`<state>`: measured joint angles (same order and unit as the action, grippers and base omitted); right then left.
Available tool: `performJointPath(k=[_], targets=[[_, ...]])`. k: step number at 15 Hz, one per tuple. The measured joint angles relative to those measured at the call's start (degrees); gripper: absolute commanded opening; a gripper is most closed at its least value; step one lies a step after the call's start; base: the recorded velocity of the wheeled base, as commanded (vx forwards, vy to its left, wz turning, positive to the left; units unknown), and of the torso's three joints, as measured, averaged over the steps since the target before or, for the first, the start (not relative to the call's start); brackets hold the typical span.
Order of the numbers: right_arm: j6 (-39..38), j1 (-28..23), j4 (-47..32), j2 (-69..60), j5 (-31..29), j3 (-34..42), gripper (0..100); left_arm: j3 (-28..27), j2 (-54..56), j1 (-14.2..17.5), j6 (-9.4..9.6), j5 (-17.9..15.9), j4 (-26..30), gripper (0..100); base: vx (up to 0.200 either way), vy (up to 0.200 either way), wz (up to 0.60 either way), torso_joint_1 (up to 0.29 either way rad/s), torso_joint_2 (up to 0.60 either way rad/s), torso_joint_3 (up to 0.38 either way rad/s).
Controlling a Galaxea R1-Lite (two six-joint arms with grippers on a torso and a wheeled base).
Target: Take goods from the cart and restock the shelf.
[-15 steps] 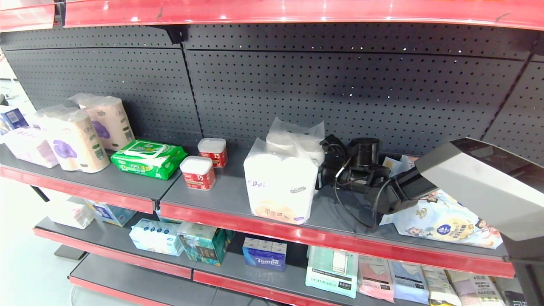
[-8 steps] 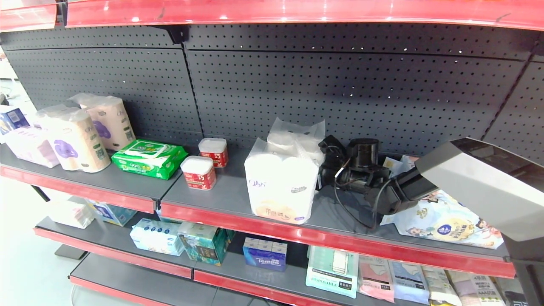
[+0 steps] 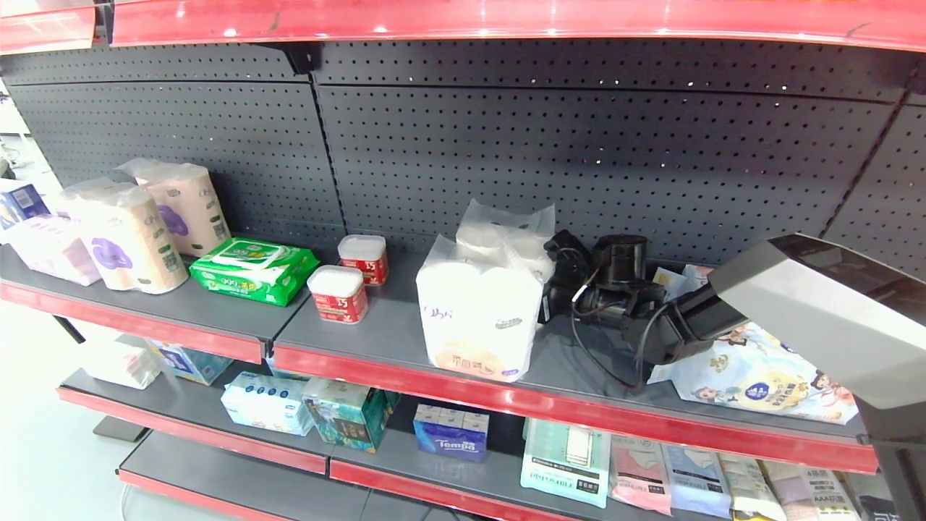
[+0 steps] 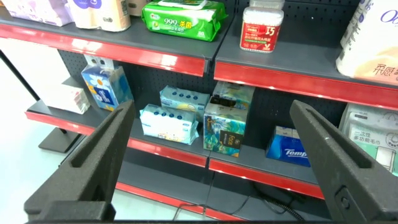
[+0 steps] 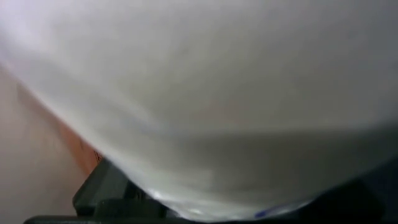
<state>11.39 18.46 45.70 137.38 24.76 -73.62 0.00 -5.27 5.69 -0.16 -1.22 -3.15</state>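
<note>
A white pack of toilet rolls (image 3: pixel 477 318) stands near the front edge of the middle shelf (image 3: pixel 391 318), with a second pack (image 3: pixel 506 228) right behind it. My right gripper (image 3: pixel 558 281) is on the shelf against the right side of these packs, its tip hidden by them. In the right wrist view the white pack (image 5: pixel 199 93) lies pressed close to the camera. My left gripper (image 4: pixel 211 109) is open and holds nothing, hanging in front of the lower shelves with its fingers (image 4: pixel 99 155) wide apart.
On the middle shelf stand two red tubs (image 3: pixel 338 293), a green wipes pack (image 3: pixel 252 269), wrapped paper rolls (image 3: pixel 126 235) at the left and a printed bag (image 3: pixel 752 369) at the right. Boxes of tissues (image 4: pixel 227 121) fill the lower shelves. A red shelf (image 3: pixel 463 18) overhangs above.
</note>
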Motion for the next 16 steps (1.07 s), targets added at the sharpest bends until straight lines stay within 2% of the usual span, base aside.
performJointPath(k=[1, 2, 16], targets=[[0.1, -0.1, 0.0, -0.1, 0.4, 0.0, 0, 0.0, 0.0, 0.0, 0.00, 0.0, 0.0, 100, 0.000, 0.000, 0.00, 0.000, 0.00, 0.000], [0.3, -0.3, 0.0, -0.2, 0.5, 0.0, 100, 0.0, 0.0, 0.0, 0.00, 0.0, 0.0, 100, 0.000, 0.000, 0.00, 0.000, 0.00, 0.000], [1.0, -1.6, 0.0, -5.3, 0.3, 4.0, 100, 0.0, 0.0, 0.0, 0.00, 0.0, 0.0, 100, 0.000, 0.000, 0.00, 0.000, 0.00, 0.000]])
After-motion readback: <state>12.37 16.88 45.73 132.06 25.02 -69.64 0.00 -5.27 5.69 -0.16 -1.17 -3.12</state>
